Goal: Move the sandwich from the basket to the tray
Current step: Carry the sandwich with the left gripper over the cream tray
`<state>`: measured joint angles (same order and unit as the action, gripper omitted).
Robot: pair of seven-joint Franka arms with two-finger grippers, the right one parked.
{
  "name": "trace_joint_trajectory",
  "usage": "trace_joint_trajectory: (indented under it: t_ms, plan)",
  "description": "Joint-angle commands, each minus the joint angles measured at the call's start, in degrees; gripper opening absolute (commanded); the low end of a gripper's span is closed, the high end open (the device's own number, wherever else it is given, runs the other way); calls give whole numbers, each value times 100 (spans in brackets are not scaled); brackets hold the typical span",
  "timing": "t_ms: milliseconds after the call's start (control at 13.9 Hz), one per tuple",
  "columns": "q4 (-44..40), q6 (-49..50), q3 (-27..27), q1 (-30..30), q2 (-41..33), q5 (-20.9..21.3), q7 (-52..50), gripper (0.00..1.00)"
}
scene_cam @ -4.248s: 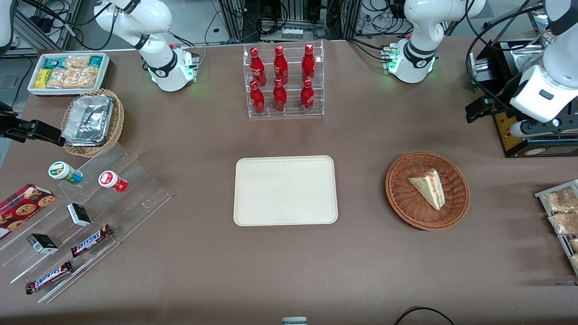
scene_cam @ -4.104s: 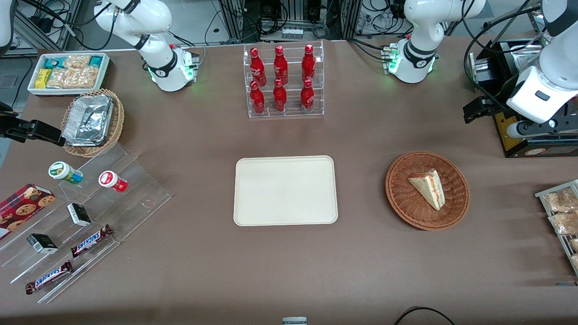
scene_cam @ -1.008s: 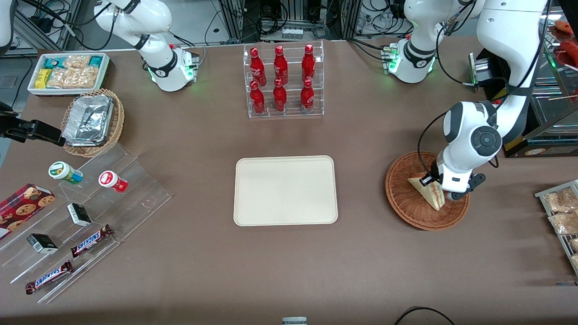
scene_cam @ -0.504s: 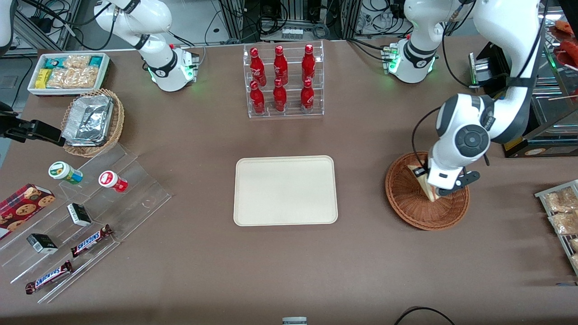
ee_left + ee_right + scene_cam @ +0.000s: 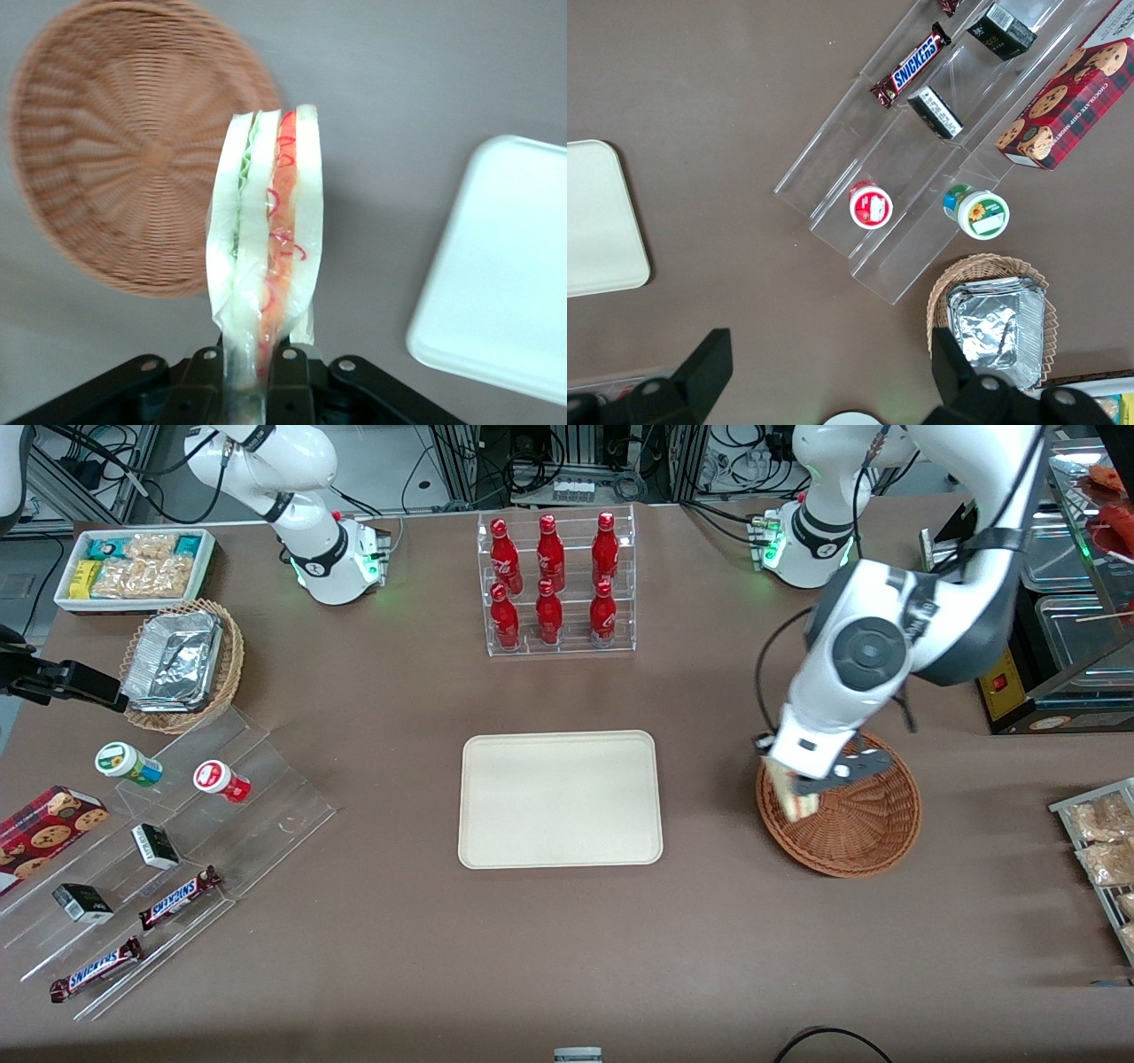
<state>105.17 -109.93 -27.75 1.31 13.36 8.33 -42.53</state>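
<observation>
Two black fingers of the gripper are seen in the left wrist view closed tight on the narrow end of the sandwich, with only the wedge's own thickness between them. The sandwich is held on edge, its green and red filling layers turned toward the wrist camera and its clear wrap pinched at the jaws. It is lifted clear of the basket, whose woven floor is laid bare beneath it, and it touches nothing but the fingers.

In the front view the gripper is found above the basket's rim, at the edge nearest the tray, and the sandwich hangs from it over that rim. The tray lies flat on the brown table toward the parked arm's end from the basket, apart from it, with a strip of table between them. A corner of the tray is also caught in the wrist view, beside the held sandwich. A clear rack of red bottles stands farther from the front camera than the tray.
</observation>
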Motion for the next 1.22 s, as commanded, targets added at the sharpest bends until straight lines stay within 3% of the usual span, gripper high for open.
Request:
trace_joint_trajectory:
  t_ms: [0,288,720,1152]
  plan:
    - [-715,-55,-545,27,806,-16,34,0]
    - [-1278,-213,-1126,-208,1536,282,-88,0]
    - [-2315,-327,-1048,-1272,2723,1389,-1073,0]
    - [-2439,-758,-1039,-1432,3180,1829,-1039,0]
